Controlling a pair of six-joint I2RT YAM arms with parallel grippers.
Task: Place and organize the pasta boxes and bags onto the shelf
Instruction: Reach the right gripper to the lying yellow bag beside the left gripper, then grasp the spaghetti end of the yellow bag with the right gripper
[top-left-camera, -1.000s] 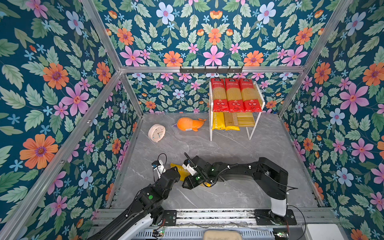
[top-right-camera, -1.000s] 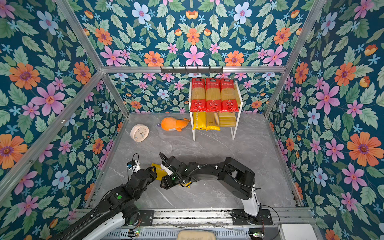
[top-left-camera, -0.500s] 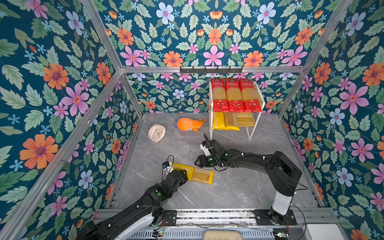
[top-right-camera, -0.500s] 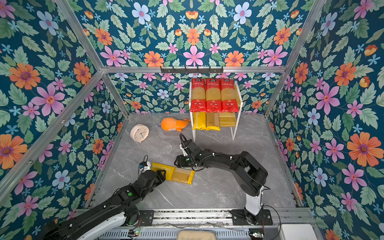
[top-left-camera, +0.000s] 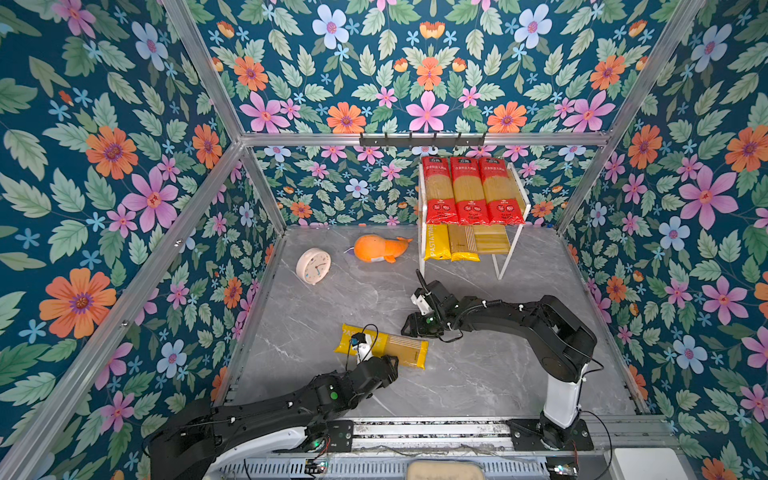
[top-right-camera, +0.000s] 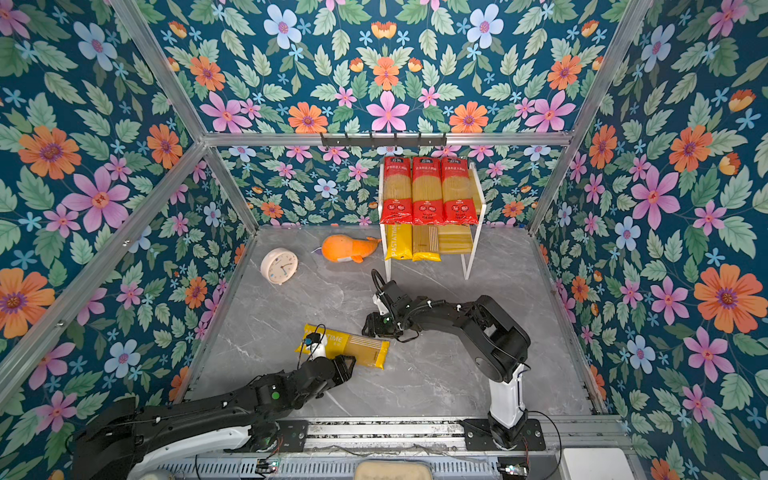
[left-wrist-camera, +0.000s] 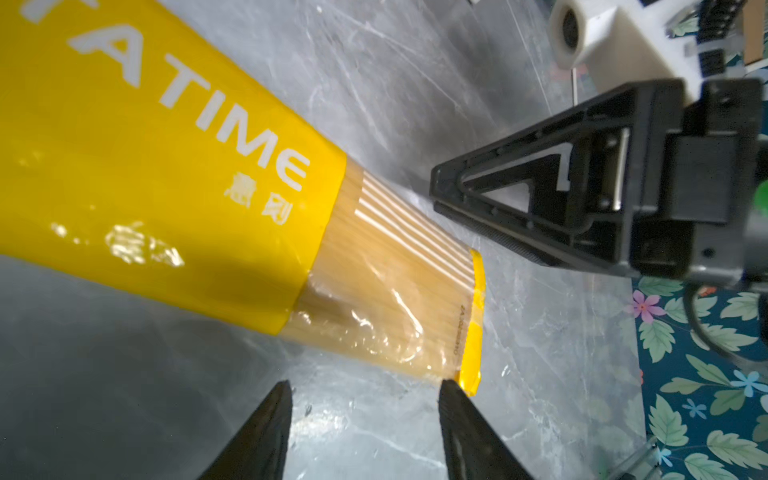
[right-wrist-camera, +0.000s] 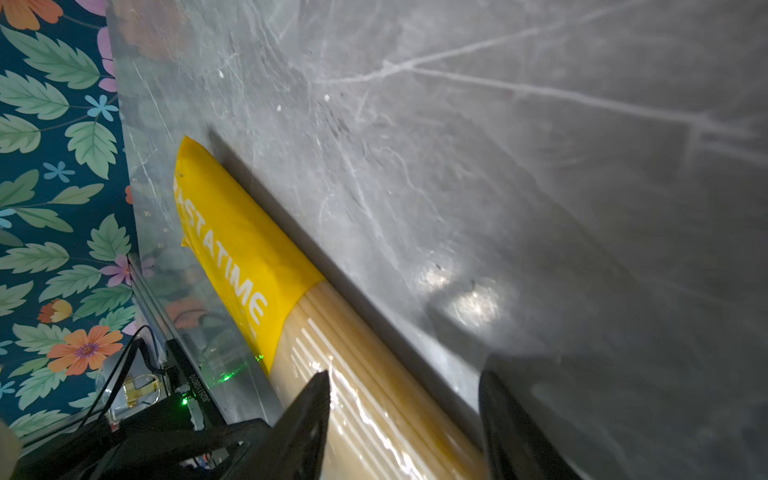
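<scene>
Right gripper withdrew; wrist view shows jaws parted.

Both top views look steeply down from high at the front, across the grey marble-patterned tabletop to the floral-papered back wall, sharing almost the whole scene. Each wrist camera sits low and close, facing past the black left gripper or black right gripper onto one long yellow "PASTATIME" spaghetti pack.
</scene>
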